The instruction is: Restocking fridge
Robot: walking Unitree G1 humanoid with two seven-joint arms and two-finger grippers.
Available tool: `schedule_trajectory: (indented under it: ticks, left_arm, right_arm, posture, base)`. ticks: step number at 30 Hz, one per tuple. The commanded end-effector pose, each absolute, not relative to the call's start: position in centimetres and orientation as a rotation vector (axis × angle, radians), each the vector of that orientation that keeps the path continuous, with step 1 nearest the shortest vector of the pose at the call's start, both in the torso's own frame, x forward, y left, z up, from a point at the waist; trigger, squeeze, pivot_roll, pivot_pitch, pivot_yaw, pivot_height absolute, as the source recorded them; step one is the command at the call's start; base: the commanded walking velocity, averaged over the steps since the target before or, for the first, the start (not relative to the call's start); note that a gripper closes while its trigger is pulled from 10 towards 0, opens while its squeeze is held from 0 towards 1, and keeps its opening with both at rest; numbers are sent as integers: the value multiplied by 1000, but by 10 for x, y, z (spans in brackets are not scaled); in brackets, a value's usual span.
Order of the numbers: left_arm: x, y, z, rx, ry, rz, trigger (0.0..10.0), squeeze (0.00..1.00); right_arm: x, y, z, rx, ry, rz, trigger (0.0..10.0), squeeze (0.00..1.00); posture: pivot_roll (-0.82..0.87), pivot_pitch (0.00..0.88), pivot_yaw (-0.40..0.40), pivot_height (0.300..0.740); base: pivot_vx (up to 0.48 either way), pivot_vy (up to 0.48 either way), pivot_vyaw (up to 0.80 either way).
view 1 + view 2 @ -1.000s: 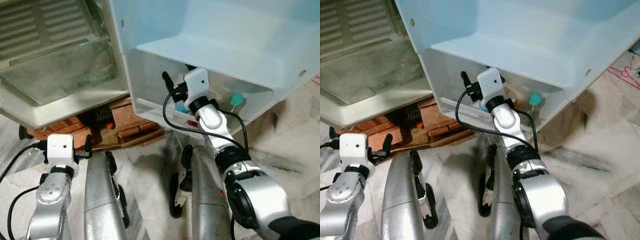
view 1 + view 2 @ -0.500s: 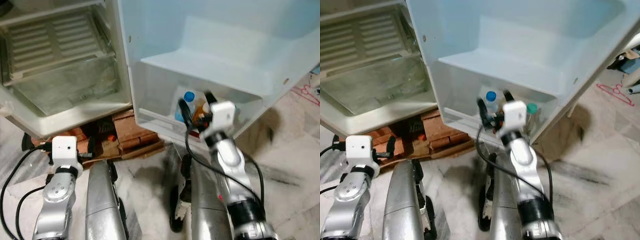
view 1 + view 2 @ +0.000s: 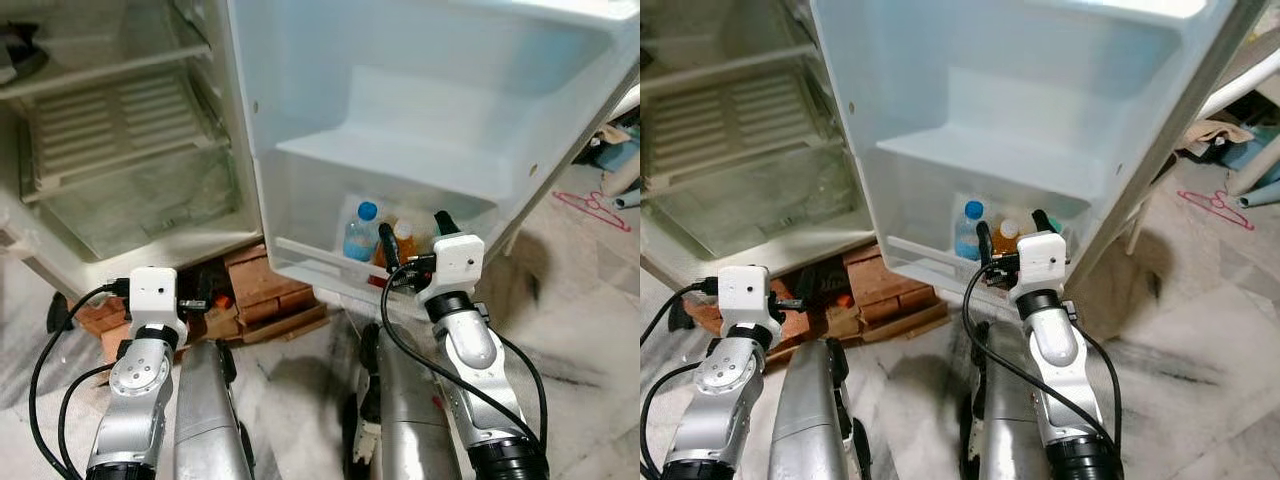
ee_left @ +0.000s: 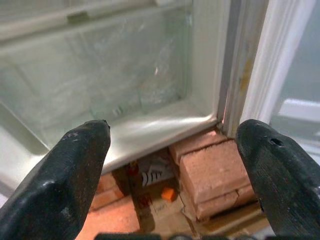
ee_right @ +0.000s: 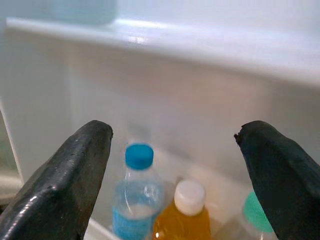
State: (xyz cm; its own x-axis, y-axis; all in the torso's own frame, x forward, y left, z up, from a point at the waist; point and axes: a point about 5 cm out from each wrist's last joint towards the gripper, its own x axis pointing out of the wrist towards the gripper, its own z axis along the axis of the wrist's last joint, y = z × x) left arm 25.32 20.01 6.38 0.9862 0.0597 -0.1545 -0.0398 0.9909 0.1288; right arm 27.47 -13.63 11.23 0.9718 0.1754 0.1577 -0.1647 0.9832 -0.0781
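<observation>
Marble floor, fridge [image 3: 120, 150] on bricks [image 3: 262, 275], door [image 3: 420, 90] swung wide. We note the right gripper [image 3: 413, 248] has pulled back out of the door's bottom bin [image 3: 930, 262] over the last second, jaws spread, holding nothing. Left in the bin: water bottle [image 5: 137, 197], orange bottle [image 5: 184, 215], green-capped bottle [image 5: 255, 210]. We judge that placement finished. Left gripper [image 4: 172, 165] idles low before the bricks, jaws spread, empty.

Floor [image 3: 590, 300]: pale marbled stone with grey veins.
Bricks [image 3: 262, 272]: reddish, stacked under the appliance's front edge.
Orange piece [image 4: 169, 194]: small, lying among the bricks.
Hanger [image 3: 1215, 205]: pink, flat on the floor at far right.
Cloth heap [image 3: 1215, 135]: beige, beside a blue item, beyond the hanger.
</observation>
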Motion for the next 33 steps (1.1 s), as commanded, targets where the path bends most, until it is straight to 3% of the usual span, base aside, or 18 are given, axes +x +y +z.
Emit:
schedule_trajectory:
  ticks: [1, 25, 33]
  left_arm:
    - [254, 198, 62, 149, 157, 20, 10000, 0]
    - [265, 190, 58, 123, 145, -35, 10000, 0]
    - [258, 186, 52, 111, 166, -70, 10000, 0]
  right_arm:
    - [277, -137, 119, -53, -167, 156, 10000, 0]
    - [278, -146, 104, 16, -59, 126, 10000, 0]
    - [275, -146, 93, 26, 11, 150, 10000, 0]
  posture:
    - [41, 30, -4, 583]
    - [21, 0, 2, 738]
    - [21, 0, -5, 740]
  base:
    - [0, 0, 0]
    - [0, 0, 0]
    - [0, 0, 0]
